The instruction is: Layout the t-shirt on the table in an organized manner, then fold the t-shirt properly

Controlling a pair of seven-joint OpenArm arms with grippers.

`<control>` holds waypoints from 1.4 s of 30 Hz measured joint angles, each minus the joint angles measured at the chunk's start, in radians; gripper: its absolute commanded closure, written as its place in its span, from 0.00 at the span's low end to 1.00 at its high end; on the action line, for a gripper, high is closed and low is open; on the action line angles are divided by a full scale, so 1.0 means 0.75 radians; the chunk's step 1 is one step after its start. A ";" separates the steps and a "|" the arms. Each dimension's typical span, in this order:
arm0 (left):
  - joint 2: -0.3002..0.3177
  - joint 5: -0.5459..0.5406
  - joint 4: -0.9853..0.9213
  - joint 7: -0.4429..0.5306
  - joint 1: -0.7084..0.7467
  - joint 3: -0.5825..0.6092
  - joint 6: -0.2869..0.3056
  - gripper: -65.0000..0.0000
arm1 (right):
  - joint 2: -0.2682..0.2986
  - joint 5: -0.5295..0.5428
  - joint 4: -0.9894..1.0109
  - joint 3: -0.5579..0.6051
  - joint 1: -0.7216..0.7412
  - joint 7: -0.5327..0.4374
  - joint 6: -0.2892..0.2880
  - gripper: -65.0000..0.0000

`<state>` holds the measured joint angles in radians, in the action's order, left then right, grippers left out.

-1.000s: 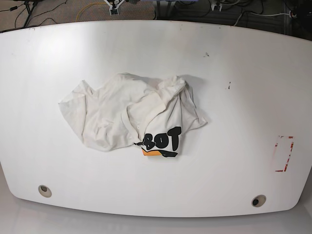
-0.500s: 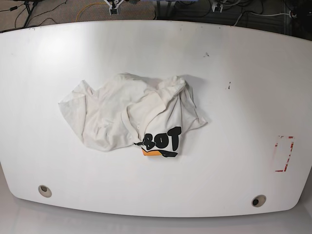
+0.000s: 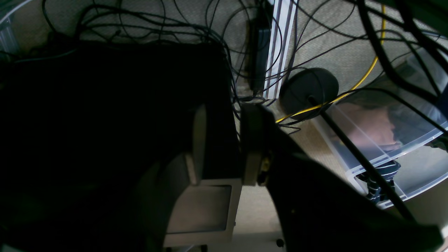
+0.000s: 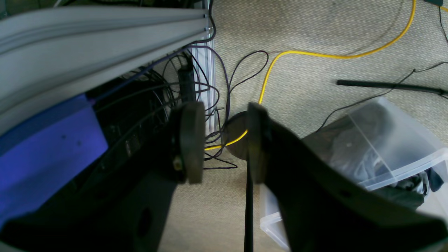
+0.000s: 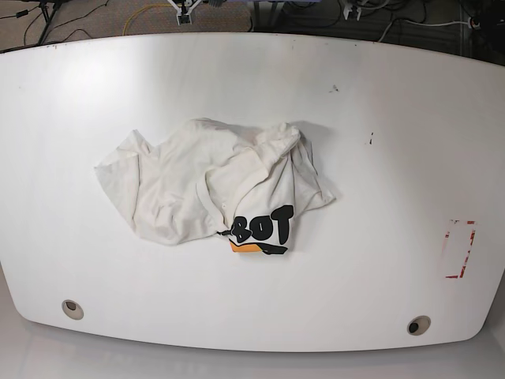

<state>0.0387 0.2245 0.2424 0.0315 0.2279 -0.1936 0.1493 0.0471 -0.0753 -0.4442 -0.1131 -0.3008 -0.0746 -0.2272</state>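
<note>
A: One t-shirt (image 5: 213,185) is lying crumpled near the middle of the bench (image 5: 394,142), sitting a little toward nine o'clock of centre. Black lettering (image 5: 264,227) is showing at its six o'clock edge, with an orange patch (image 5: 245,247) peeking out just under it.

B: Are the arms reaching it?

A: Neither is; only their tips are showing at the twelve o'clock edge of the base view, off the bench. Both wrist cameras are looking down at carpet (image 4: 315,28), well away from the cloth.

B: How is the left end effector (image 3: 220,147) standing?

A: Its two fingers are sitting partly apart, with a clear gap between them and nothing gripped. Behind it, tangled black cables (image 3: 140,24) are running toward twelve o'clock, a yellow cable (image 3: 367,70) is crossing at two o'clock, and a clear plastic bin (image 3: 402,140) is lying at three o'clock.

B: And the right end effector (image 4: 224,140)?

A: The same: it is gaping partway and holding nothing. A yellow cable (image 4: 315,54) is curving across at twelve o'clock, a clear bin (image 4: 385,147) is sitting at four o'clock, and a grey rail (image 4: 87,38) is slanting at ten o'clock.

B: Anything else on the bench?

A: Two round grommet holes (image 5: 72,309) are lying near the six o'clock edge, and a red tape rectangle (image 5: 460,249) is sitting at four o'clock, well apart from the shirt.
</note>
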 measured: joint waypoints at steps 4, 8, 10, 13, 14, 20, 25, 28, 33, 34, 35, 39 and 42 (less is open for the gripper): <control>0.000 0.000 -0.002 0.000 -0.001 0.000 -0.001 0.77 | 0.000 0.000 -0.001 -0.001 0.000 0.000 0.000 0.69; 0.000 0.000 -0.009 0.004 -0.001 0.001 -0.001 0.77 | 0.001 0.000 -0.001 -0.003 0.000 -0.001 0.000 0.69; 0.000 0.000 -0.012 0.005 0.001 0.000 -0.001 0.77 | 0.000 0.000 -0.003 -0.005 0.000 -0.001 0.000 0.69; 0.000 0.000 -0.012 0.009 0.004 0.000 -0.001 0.77 | 0.000 0.000 -0.002 -0.005 0.000 -0.001 0.000 0.69; 0.000 0.000 -0.011 0.011 0.006 0.000 -0.001 0.77 | 0.000 0.000 -0.002 -0.005 -0.001 -0.006 0.000 0.69; 0.005 -0.001 -0.010 0.049 0.011 0.001 -0.001 0.77 | 0.001 0.001 0.009 0.000 -0.001 -0.039 -0.001 0.70; 0.006 -0.001 -0.016 0.031 -0.007 0.004 0.000 0.77 | 0.004 -0.001 0.009 0.005 0.035 -0.015 -0.001 0.70; 0.008 -0.001 -0.014 0.031 -0.014 0.004 -0.001 0.77 | 0.004 0.001 0.004 0.005 0.054 -0.037 -0.001 0.70; 0.010 -0.001 -0.014 0.031 -0.011 0.004 -0.001 0.77 | 0.004 0.001 0.001 0.005 0.057 -0.035 -0.001 0.70; 0.010 -0.001 -0.014 0.030 -0.011 0.004 -0.001 0.77 | 0.004 0.000 0.003 0.005 0.054 -0.034 -0.001 0.70; 0.009 -0.001 -0.014 0.030 -0.008 0.004 -0.001 0.77 | 0.004 0.000 0.003 0.005 0.050 -0.034 -0.001 0.70; 0.008 -0.001 -0.012 0.031 -0.005 0.004 -0.001 0.77 | 0.004 0.000 0.008 0.005 0.040 -0.024 -0.001 0.70; 0.009 -0.001 -0.013 0.060 -0.005 0.004 -0.001 0.77 | 0.004 0.000 0.005 0.005 0.037 -0.025 -0.001 0.70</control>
<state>0.0452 0.2237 0.2329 0.0765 0.2241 -0.1905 0.1490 0.0502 -0.0753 -0.4408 -0.1097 -0.2729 -0.0937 -0.2276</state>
